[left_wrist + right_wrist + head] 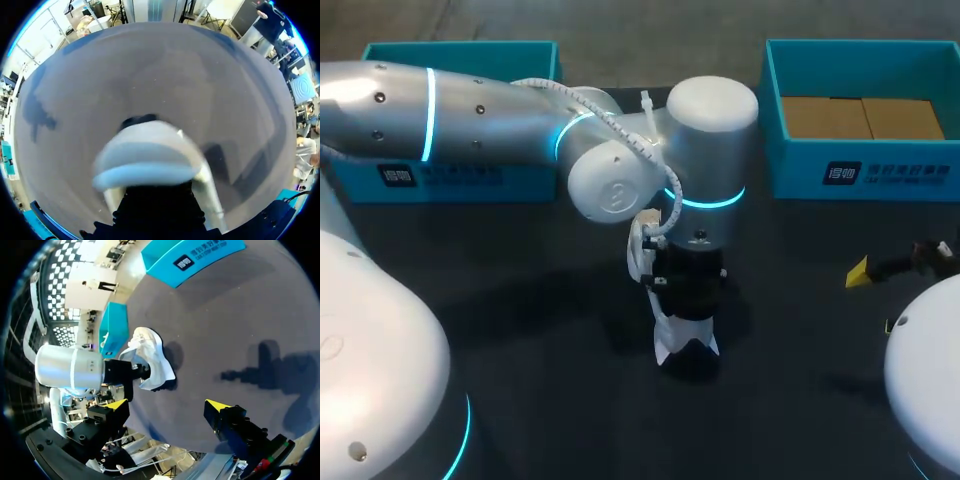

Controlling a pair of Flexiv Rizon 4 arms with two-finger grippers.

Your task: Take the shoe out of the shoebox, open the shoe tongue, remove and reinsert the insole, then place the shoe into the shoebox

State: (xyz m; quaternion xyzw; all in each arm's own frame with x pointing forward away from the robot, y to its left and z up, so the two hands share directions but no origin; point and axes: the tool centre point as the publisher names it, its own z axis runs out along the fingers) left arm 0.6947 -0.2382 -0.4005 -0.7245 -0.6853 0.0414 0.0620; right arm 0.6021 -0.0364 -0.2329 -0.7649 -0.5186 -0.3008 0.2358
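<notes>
While left jaws pinch white shoe [155, 357], pale sole showing, right jaws spread wide.

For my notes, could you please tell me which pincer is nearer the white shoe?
Left. The left pincer holds the shoe at mid-table; the right pincer is open, off to one side.

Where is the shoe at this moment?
In the head view the white shoe hangs from the left gripper near the middle of the table, nearer the robot than the left shoebox and the right shoebox.
</notes>
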